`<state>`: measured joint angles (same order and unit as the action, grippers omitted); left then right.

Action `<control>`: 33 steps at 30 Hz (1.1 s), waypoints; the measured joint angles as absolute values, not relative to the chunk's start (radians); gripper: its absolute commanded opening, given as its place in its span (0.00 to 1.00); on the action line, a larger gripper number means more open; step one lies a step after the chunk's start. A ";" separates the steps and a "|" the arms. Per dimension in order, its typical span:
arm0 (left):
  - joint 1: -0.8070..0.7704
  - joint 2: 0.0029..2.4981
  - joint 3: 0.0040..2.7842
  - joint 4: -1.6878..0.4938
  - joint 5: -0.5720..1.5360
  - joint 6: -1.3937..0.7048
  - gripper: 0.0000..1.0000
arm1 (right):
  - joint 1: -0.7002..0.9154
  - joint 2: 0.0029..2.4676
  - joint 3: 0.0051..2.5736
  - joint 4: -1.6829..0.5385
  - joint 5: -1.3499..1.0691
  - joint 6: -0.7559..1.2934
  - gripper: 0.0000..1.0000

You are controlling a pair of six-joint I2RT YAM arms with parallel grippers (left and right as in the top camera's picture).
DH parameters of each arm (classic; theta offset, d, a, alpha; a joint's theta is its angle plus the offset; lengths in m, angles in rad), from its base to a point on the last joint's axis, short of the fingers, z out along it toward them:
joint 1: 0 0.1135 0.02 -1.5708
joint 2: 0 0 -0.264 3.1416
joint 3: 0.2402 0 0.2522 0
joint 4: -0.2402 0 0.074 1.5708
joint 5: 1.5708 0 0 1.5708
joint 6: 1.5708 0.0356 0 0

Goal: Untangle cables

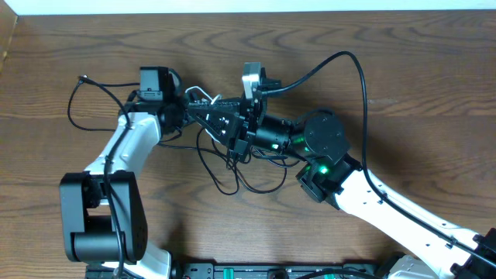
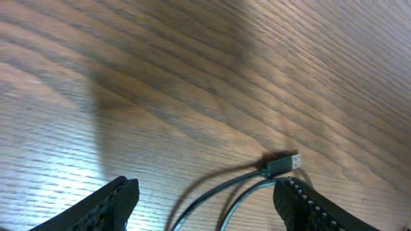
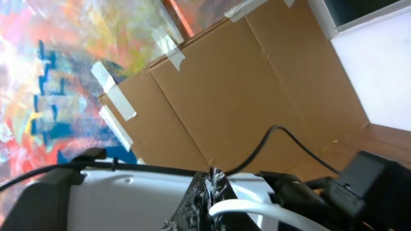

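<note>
1. the task is judged unfinished: the thin cables (image 1: 226,177) are heaped in loops at the overhead view's centre, one black strand (image 1: 83,79) trailing to the upper left.
2. the left hand (image 2: 205,192) is spread apart around a black plug end (image 2: 282,165), which is not gripped.
3. the right hand (image 3: 209,191) is clamped on a white cable (image 3: 241,206).

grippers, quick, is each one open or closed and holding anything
Left gripper: open, holding nothing; a black cable lies on the table between its fingers.
Right gripper: closed; white cable right beside it, whether gripped cannot be told.
</note>
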<state>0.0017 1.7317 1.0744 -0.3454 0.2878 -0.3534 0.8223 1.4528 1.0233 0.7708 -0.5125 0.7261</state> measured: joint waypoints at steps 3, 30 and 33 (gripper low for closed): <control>0.017 1.732 1.074 -0.349 0.290 -0.363 0.74 | 0.822 1.452 1.025 0.692 -0.479 0.673 0.01; 0.018 1.732 1.074 -0.284 0.626 -0.250 0.99 | 0.725 1.565 1.025 0.161 0.155 0.409 0.01; 0.018 1.732 1.074 -0.279 0.755 -0.172 0.99 | 0.725 1.581 1.025 0.162 0.156 0.409 0.01</control>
